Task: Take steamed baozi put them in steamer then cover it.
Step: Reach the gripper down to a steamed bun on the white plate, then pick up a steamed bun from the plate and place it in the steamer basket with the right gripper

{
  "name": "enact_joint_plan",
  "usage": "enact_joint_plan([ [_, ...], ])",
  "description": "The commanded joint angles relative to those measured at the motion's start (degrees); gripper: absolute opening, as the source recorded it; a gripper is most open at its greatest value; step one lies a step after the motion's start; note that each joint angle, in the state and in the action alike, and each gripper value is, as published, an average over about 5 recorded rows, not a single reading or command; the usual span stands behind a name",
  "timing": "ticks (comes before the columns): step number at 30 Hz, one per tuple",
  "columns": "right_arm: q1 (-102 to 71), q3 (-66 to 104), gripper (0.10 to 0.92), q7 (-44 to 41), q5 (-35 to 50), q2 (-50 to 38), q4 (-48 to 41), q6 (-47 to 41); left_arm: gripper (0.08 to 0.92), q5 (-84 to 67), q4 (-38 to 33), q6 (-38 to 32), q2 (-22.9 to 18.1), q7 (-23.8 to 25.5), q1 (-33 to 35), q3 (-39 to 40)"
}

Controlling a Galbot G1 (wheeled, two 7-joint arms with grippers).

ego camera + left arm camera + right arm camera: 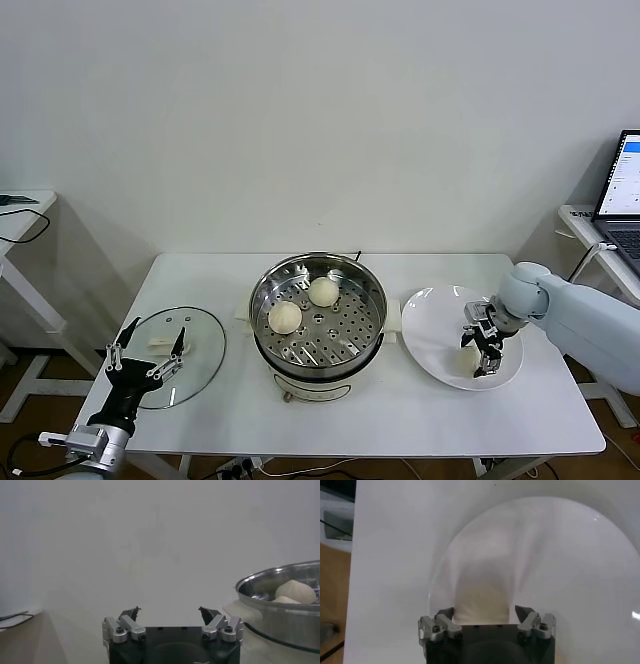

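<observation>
The tabletop (pixel 400 420) carries the steamer (pixel 318 312) at its centre, two steamed baozi (pixel 304 304) already inside. The glass lid (pixel 180 356) lies by the left edge, not yet on. On the plate (pixel 432 330) near the right edge, the right end effector (pixel 482 352) straddles a third bun (pixel 481 600), fingers (pixel 524 613) closing around it. The left end effector (pixel 148 350) hovers spread apart over the lid.

My right pincer (pixel 482 352) reaches down from my bent right arm, its fingers set either side of a bun. My left pincer (pixel 150 350) waits high, spread wide.
</observation>
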Motion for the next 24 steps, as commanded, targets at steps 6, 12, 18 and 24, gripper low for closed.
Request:
enact_joint_plan([
  [6, 0.94, 0.34, 0.678, -0.50, 0.55, -0.49, 0.38, 0.09, 0.823, 0.14, 0.27, 0.00, -0.01, 0.00, -0.20, 0.01],
  [12, 11.00, -2.39, 0.671, -1.41, 6.23, -2.62, 3.29, -0.33, 0.823, 0.12, -0.05, 0.08, 0.05, -0.06, -0.23, -0.11],
  [18, 27.10, -8.45, 0.670, -3.38, 11.66, -3.08, 7.96, 2.62, 0.823, 0.12, -0.40, 0.21, 0.19, -0.10, -0.21, -0.12],
  [24, 44.48, -17.88, 0.673, -5.71, 13.97, -0.42, 14.58, 8.48, 0.823, 0.10, -0.68, 0.31, 0.38, -0.08, -0.15, -0.43],
])
